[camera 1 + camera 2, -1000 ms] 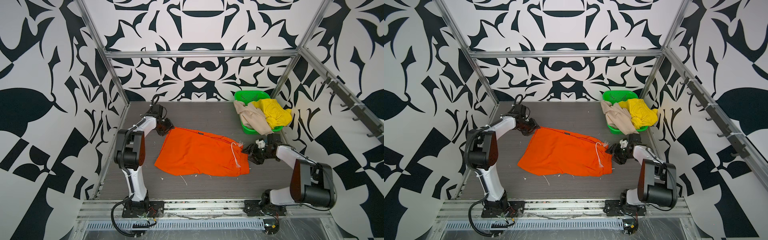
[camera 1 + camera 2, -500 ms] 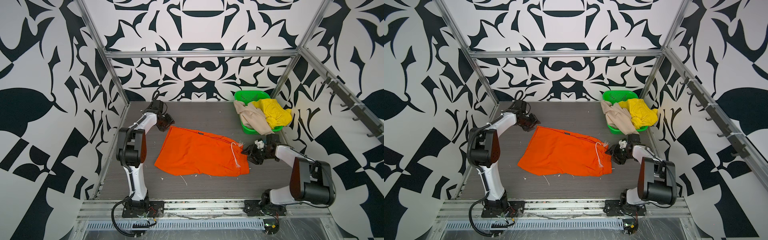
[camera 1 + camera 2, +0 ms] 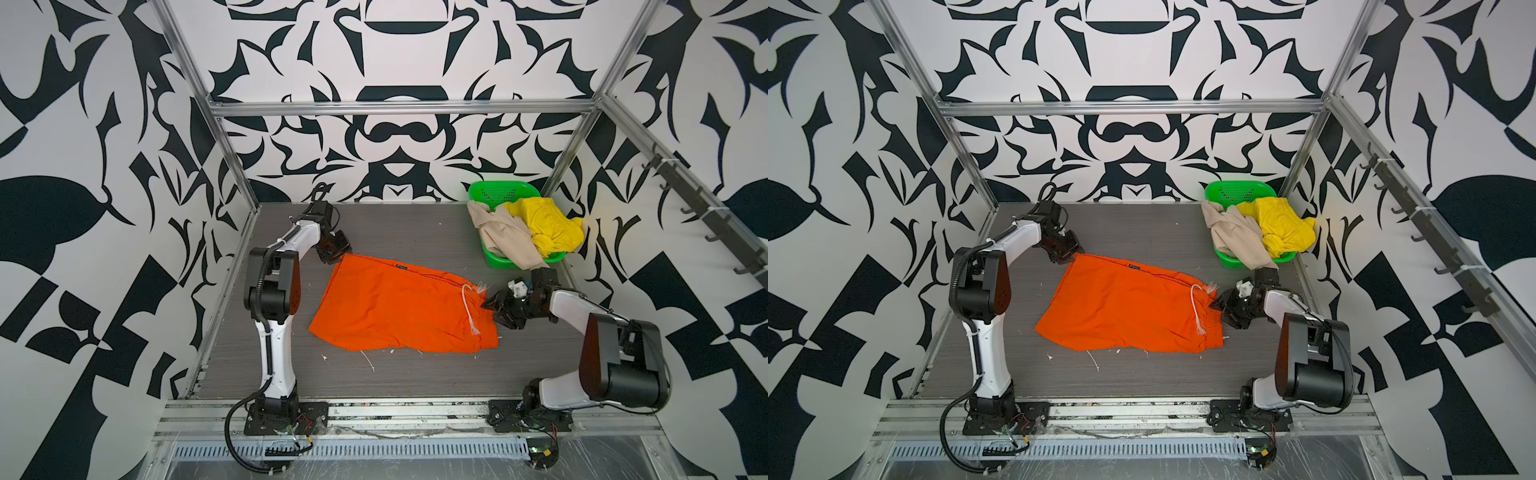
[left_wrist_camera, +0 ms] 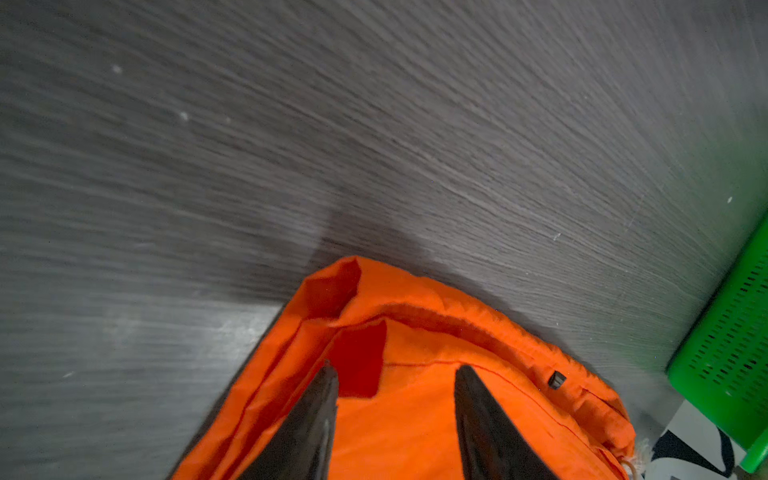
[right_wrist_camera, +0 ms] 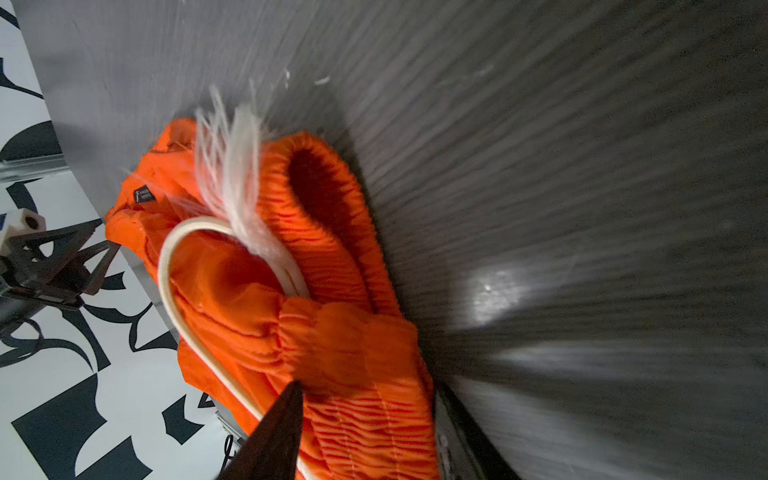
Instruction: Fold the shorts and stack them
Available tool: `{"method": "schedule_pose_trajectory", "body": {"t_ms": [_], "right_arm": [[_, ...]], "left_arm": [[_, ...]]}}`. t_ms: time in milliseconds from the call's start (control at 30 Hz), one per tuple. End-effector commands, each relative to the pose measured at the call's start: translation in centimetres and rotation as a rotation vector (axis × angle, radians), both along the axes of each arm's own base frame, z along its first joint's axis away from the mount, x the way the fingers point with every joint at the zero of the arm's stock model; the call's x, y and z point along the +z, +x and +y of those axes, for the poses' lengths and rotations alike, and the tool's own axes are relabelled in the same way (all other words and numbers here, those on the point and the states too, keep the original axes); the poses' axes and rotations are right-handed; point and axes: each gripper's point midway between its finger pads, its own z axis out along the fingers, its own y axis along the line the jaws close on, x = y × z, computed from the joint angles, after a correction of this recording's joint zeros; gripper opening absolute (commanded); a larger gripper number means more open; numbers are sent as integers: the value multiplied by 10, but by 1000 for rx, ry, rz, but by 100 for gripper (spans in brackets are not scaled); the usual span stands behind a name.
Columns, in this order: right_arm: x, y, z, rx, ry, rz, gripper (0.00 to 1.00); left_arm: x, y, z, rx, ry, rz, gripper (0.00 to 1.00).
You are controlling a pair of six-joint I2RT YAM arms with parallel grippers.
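orange shorts [image 3: 399,309] lie spread flat on the grey table [image 3: 415,224], with a gripper at each end. the left gripper [image 4: 395,370] is down at the far left corner of the cloth. in its wrist view its two dark fingers [image 4: 316,415] stand apart with flat orange cloth between them, so it is released and grips nothing that i can see. the right gripper [image 5: 368,388] is at the right end, on the gathered waistband [image 5: 332,257]. one finger sits on each side of a bunched lump of elastic that fills the gap, and i cannot tell whether that lump is clamped or only straddled. a white drawstring [image 5: 174,291] loops beside it, its frayed end fanned over the waistband.

in both top views the shorts [image 3: 1125,307] stretch from the left gripper [image 3: 334,249] at the far left to the right gripper [image 3: 494,309] at the right. a small dark label [image 3: 401,266] sits on their far edge, and loose white threads [image 3: 368,359] lie on the table by the near hem.

further out, in the far right corner, a green basket [image 3: 498,193] holds the beige shorts [image 3: 505,237] and the yellow shorts [image 3: 548,226] in a heap. the beige pair hangs over the near rim, close to the right arm.
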Motion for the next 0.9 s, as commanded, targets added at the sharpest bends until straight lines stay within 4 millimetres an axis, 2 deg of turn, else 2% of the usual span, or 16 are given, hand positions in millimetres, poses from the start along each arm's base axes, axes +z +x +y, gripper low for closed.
{"method": "schedule_pose_trajectory", "body": {"t_ms": [0,133,300,400,633,800,867], "right_arm": [[3,1,3,23,6,-19,52],[3,1,3,23,1,-18,49],[2,1,2,22,-4,-16,43],[4,2,2,21,-10,-24,35],[21,8,-1,12,-28,-74,17],[42,12,-1,12,-37,-134,2],[50,14,-2,9,-42,-160,0]], "left_arm": [[-7,-7,-1,-20,28,42,45],[-8,-9,-2,-31,34,44,34],[-5,-11,4,-47,76,28,13],[3,-10,6,-55,91,6,1],[37,-13,10,-73,111,-66,0],[66,-21,13,-73,111,-135,0],[75,-24,15,-69,114,-161,0]]}}
